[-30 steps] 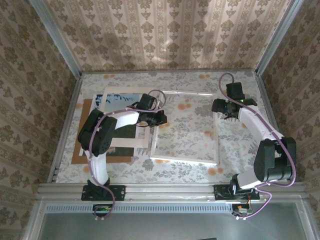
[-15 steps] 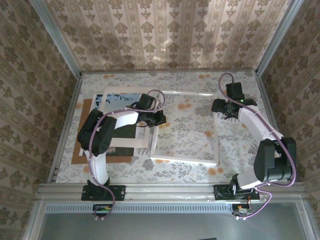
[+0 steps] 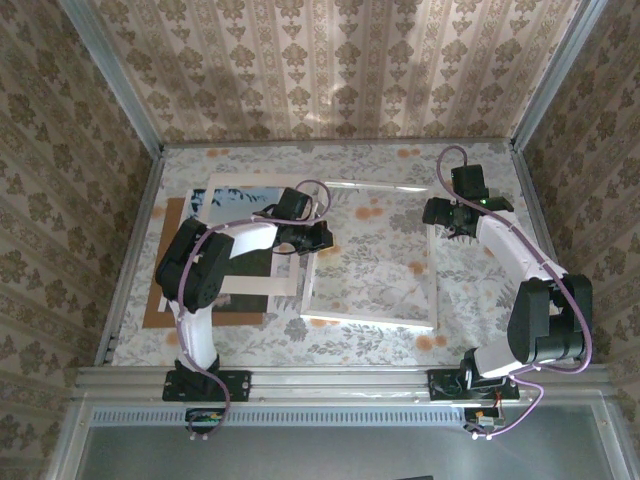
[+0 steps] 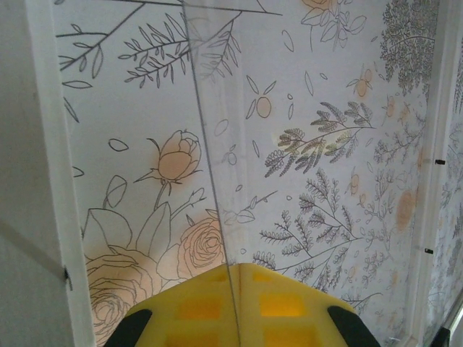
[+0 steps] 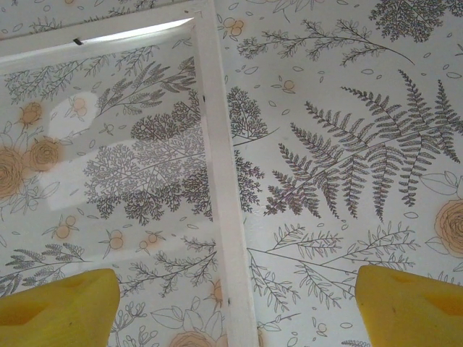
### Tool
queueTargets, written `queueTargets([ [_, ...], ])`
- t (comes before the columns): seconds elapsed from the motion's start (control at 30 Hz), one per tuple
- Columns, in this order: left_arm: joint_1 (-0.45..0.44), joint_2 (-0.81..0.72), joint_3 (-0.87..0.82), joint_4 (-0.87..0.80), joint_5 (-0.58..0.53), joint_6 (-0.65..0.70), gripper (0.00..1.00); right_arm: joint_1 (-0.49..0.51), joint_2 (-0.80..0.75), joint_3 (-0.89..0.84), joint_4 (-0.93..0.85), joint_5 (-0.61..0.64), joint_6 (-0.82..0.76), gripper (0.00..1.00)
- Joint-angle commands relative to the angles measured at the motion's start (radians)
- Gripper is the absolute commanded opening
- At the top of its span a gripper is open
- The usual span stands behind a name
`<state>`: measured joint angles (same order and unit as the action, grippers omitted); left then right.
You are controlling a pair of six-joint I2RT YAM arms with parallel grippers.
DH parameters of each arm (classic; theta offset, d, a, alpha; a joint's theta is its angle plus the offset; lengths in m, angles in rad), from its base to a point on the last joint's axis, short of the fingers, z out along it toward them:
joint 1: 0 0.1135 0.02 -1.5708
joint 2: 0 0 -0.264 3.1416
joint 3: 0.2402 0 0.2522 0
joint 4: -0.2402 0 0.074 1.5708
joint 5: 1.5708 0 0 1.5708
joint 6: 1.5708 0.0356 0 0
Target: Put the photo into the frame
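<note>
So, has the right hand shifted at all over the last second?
No. The right hand sits at the same spot as a second ago, over the right edge of the frame and equally far from the side rail.
</note>
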<state>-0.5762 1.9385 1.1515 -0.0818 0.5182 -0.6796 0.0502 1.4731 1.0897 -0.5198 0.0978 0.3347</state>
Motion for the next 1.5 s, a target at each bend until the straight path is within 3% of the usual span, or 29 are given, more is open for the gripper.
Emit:
queueTargets([
  [0.0, -0.011, 0.015, -0.007, -0.001, 0.006, 0.007, 0.00, 0.005, 0.013, 0.004, -0.009, 0.013, -0.020, 0.87],
  [0.2, -0.013, 0.015, -0.007, 0.000, 0.008, 0.003, 0.01, 0.005, 0.015, 0.006, -0.009, 0.013, -0.022, 0.87],
  [0.5, -0.012, -0.016, -0.003, -0.041, -0.019, 0.020, 0.38, 0.007, 0.016, 0.008, -0.008, 0.010, -0.019, 0.87],
  [1.0, -0.022, -0.095, 0.053, -0.232, -0.126, 0.114, 0.73, 0.008, 0.021, 0.015, -0.006, -0.003, -0.023, 0.87],
  [1.47, -0.031, -0.126, 0.105, -0.365, -0.233, 0.196, 0.85, 0.010, 0.016, 0.005, 0.001, -0.004, -0.022, 0.86],
])
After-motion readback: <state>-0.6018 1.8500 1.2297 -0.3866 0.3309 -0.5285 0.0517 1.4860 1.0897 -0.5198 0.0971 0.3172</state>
